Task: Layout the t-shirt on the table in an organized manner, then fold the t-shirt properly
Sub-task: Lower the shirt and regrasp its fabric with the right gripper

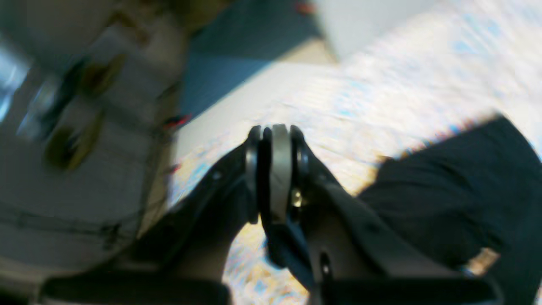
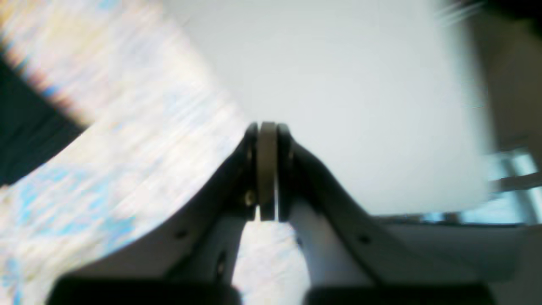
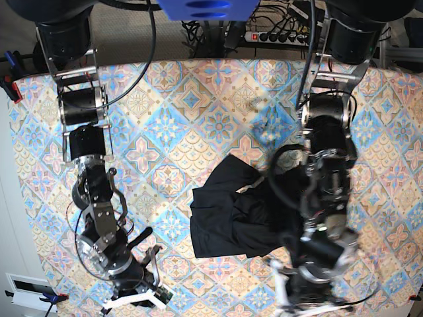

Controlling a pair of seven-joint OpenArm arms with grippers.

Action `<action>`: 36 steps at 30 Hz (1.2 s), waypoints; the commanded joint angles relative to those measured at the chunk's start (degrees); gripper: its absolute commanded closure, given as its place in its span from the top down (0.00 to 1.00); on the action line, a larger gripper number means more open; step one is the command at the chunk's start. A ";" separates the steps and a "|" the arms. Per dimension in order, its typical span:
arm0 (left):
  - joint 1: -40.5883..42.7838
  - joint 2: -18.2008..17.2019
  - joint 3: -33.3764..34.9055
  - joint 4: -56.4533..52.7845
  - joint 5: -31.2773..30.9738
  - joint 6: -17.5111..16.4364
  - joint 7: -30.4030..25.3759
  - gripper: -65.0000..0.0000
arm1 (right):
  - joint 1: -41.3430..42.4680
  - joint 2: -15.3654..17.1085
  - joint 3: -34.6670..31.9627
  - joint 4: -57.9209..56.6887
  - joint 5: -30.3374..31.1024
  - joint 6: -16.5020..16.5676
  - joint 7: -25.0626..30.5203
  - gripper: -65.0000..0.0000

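The black t-shirt [image 3: 228,214] lies crumpled and partly bunched in the middle of the patterned table [image 3: 198,99], its right side under my left arm. In the left wrist view my left gripper [image 1: 275,129] is shut, with a fold of dark cloth [image 1: 281,248] pinched between its pads and hanging below them; more of the shirt [image 1: 457,199] lies to the right. My right gripper [image 2: 266,125] is shut with nothing in it, above bare tablecloth away from the shirt, near the table's front left in the base view. Both wrist views are motion-blurred.
A power strip and cables [image 3: 277,33] sit beyond the table's far edge. A red clamp [image 3: 9,87] grips the left edge. A pale wall or board [image 2: 338,84] fills the upper middle and right of the right wrist view behind the fingers.
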 commanded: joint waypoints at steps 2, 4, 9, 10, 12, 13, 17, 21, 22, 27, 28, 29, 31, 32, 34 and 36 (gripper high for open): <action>-3.51 4.54 3.60 -1.69 -0.39 -0.13 -1.53 0.00 | 2.60 0.29 2.72 1.39 -0.28 -1.61 1.55 0.00; -3.60 8.23 7.21 -1.69 -2.15 -2.24 -1.53 0.00 | 1.98 0.29 7.12 1.48 -0.28 -1.61 1.37 0.00; -4.22 12.79 13.98 1.74 -11.91 -5.23 4.97 0.00 | 1.45 0.64 23.20 -1.07 -0.28 -1.61 1.20 0.00; -4.13 12.79 15.21 3.14 -15.07 -5.23 5.81 0.00 | 1.37 0.99 26.54 -2.22 -0.28 -1.61 1.20 0.00; -4.13 12.79 17.93 5.96 -22.72 -5.32 5.81 0.00 | 1.45 2.75 31.20 -4.77 -0.28 -1.61 1.46 0.00; -4.04 12.79 19.60 7.45 -26.68 -5.32 5.81 0.00 | 1.45 3.54 32.79 -5.47 -0.28 -1.61 1.46 0.00; -3.51 12.79 21.63 14.13 -37.49 -5.76 5.81 0.00 | 1.45 8.03 36.83 -6.52 -0.11 -1.61 1.46 0.00; -4.92 12.79 18.02 12.73 -36.79 -6.99 5.81 0.00 | -0.74 10.75 37.01 -6.00 -0.11 -1.61 1.55 0.00; -5.53 12.79 16.88 11.23 -36.08 -6.99 5.81 0.00 | -1.53 10.84 37.09 -5.91 -0.11 -1.61 1.55 0.00; -8.00 12.79 16.18 -12.59 -24.74 -6.99 -4.35 0.00 | -2.06 10.93 37.09 -5.91 -0.02 -1.70 1.55 0.00; -8.79 12.79 17.49 -20.07 -20.44 -6.90 -8.83 0.00 | -2.41 10.93 37.09 -6.08 -0.02 -1.70 1.55 0.00; -9.93 12.79 19.43 -27.98 -15.95 -6.90 -13.84 0.00 | -3.20 10.93 37.09 -6.08 -0.02 -1.70 1.55 0.00; -11.51 12.79 23.47 -45.47 -8.04 -6.73 -24.48 0.00 | -4.96 10.93 37.01 -5.56 -0.02 -1.70 1.55 0.00; -12.04 12.79 25.23 -53.38 -4.96 -5.67 -28.52 0.00 | -6.02 10.93 36.92 -5.56 -0.02 -1.70 1.55 0.00; -12.39 12.79 28.75 -67.89 -1.36 -1.10 -36.87 0.00 | -8.04 10.58 36.74 -5.56 -0.02 -1.70 1.55 0.00; -11.25 12.79 32.09 -74.31 -1.18 3.21 -42.68 0.00 | -9.71 8.99 36.65 -5.64 -0.02 -1.70 1.55 0.00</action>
